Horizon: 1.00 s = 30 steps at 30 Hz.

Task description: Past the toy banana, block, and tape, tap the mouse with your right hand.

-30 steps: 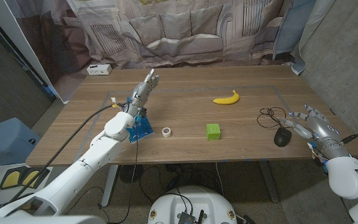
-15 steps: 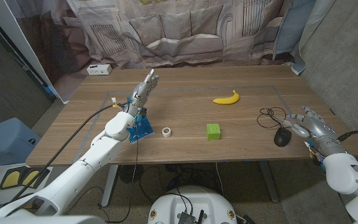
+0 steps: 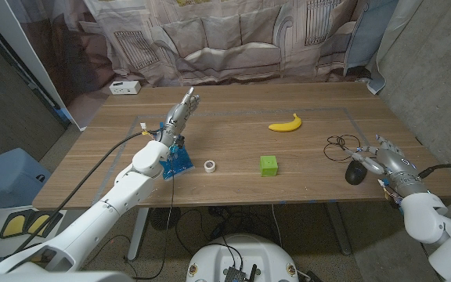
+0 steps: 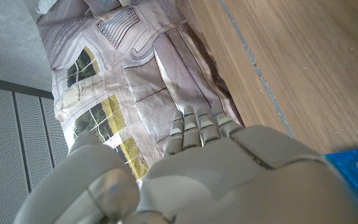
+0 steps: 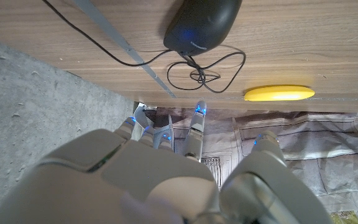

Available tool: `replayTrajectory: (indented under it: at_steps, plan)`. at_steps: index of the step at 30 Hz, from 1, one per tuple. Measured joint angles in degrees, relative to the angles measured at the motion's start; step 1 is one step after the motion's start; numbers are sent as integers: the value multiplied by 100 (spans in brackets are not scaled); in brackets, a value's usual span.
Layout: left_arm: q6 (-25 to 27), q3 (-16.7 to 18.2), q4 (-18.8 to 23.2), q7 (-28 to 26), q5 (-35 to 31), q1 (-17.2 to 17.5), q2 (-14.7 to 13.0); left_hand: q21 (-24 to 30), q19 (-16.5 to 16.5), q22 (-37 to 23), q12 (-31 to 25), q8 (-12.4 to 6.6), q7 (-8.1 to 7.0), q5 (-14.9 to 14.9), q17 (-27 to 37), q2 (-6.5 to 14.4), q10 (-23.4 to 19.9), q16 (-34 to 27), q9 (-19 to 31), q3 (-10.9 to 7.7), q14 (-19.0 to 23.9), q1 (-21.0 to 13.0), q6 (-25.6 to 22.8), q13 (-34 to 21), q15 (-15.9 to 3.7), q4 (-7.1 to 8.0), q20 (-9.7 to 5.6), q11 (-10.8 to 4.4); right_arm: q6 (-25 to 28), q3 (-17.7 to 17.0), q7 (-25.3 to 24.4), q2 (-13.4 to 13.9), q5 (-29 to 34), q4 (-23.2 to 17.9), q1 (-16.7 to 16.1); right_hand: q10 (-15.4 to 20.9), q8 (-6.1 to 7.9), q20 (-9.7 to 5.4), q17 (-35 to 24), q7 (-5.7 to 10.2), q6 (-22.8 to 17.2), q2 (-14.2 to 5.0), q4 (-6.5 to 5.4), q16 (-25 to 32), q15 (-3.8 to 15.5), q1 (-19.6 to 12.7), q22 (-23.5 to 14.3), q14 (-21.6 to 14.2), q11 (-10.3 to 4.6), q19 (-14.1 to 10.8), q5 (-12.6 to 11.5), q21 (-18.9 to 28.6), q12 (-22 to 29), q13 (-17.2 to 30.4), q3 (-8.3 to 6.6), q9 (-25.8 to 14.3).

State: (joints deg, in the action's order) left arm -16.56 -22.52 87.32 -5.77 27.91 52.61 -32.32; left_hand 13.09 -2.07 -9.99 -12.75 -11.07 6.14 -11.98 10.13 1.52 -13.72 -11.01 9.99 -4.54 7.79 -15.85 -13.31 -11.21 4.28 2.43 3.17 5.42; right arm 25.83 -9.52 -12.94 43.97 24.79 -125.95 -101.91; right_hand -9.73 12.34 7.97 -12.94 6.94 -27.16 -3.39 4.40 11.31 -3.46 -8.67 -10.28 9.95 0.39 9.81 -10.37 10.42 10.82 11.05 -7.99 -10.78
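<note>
Wooden table (image 3: 233, 117) spanned the middle of the head view when we looked down. Our right hand (image 3: 384, 159) sat at the right edge of the frame with its fingers (image 3: 370, 153) spread apart and holding nothing, reaching over the black mouse (image 3: 355, 173), which lay just left of and below the hand; whether the fingers touched the mouse we could not tell. The mouse cable (image 3: 337, 147) looped toward upper left of it. Right of centre lay the yellow toy banana (image 3: 286, 124), with the green block (image 3: 268, 164) below it and the small roll of tape (image 3: 209, 166) further left. Our left hand (image 3: 180, 114) was left of centre, fingers straight and close together, empty, above a blue object (image 3: 176, 161).

Seen from the left wrist, the left hand (image 4: 185, 168) filled the lower frame, its fingers extended side by side, with wood grain at upper right.

Seen from the right wrist, the right hand (image 5: 160, 168) occupied the lower frame, fingers parted, the mouse (image 5: 201, 23) at top centre and the toy banana (image 5: 278, 93) at right.
</note>
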Motion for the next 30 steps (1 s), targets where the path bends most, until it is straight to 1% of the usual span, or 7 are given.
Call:
replayTrajectory:
  at_steps: [6, 8, 11, 21, 24, 29, 30]
  plan:
    - [0, 3, -2, 1, 7, 9, -14, 0, 0, 0, 0, 0, 0, 0, 0, 1, 0, 0, 0, 0, 0, -1, 0, 0, 0, 0, 0, 0, 139, 101, -81, 102, -70, 34, 48, 0, 0, -2, 0, -8, -90, 22, 0, 0, 0, 22, 0, 0, 0, 2, 0, 0, 21, 0, 0, 0]
    - [0, 7, 1, 1, 8, 18, -19, -11, 0, 0, 0, 0, 0, 0, 0, 31, 0, 0, 0, 0, 0, -31, 0, 0, 0, 0, 0, 0, 169, 138, -99, 143, -86, 46, 66, 0, 44, -32, 0, -16, -98, 22, 0, 0, -1, 22, 0, 0, 0, 32, 0, 0, 21, 0, 0, 0]
    - [0, 15, 20, -3, 9, 34, -32, -42, 0, 0, 0, 0, 22, 0, 0, 30, 0, 0, 0, 0, 0, -30, -22, 0, 0, 0, 0, 0, 224, 187, -130, 193, -119, 61, 91, 0, 44, -63, 1, -39, -120, -9, 0, 0, -1, 52, 0, -1, 1, 1, 0, 0, 21, 0, 0, 0]
    - [21, 41, 83, -44, 10, 82, -67, -44, 0, 0, 0, 0, 31, 0, 0, 30, 0, 0, 0, 0, 0, -30, -31, 0, 0, 1, 0, 0, 351, 356, -198, 375, -203, 129, 190, 0, 44, -62, 1, -36, -122, -9, 0, 44, -1, 52, 1, -1, 1, 1, 0, 44, 44, 0, -1, 0]
    - [43, 58, 128, -56, 11, 108, -93, -44, 0, 0, 0, 0, 31, 0, 1, 30, 0, 0, 0, 0, 0, -30, -31, 0, 0, 1, 0, 0, 437, 396, -232, 422, -263, 147, 217, 0, 44, -62, 16, -7, -151, -9, 0, 44, -1, 52, 1, -1, 1, 1, 0, 44, 44, 0, -1, 0]
    - [56, 58, 128, -65, 11, 108, -93, -44, -20, 0, 0, 0, 31, 0, 1, 30, 0, 0, 0, 0, -1, -30, -31, 0, 0, 1, 21, 0, 437, 465, -232, 491, -263, 189, 262, 0, 44, -61, 18, -39, -182, -9, 1, 44, -1, 52, 1, -1, 1, 1, 0, 70, 44, 0, -1, 0]
    - [56, 71, 172, -66, 11, 133, -113, -44, -20, 0, 0, 0, 31, 0, 1, 30, 0, 0, 0, 0, -1, -30, -31, 0, 0, 1, 20, 0, 547, 481, -309, 505, -397, 199, 271, 0, 44, -61, 17, -39, -182, -9, 0, 44, -1, 52, 1, -1, 2, 1, -17, 85, 44, 0, 0, 0]
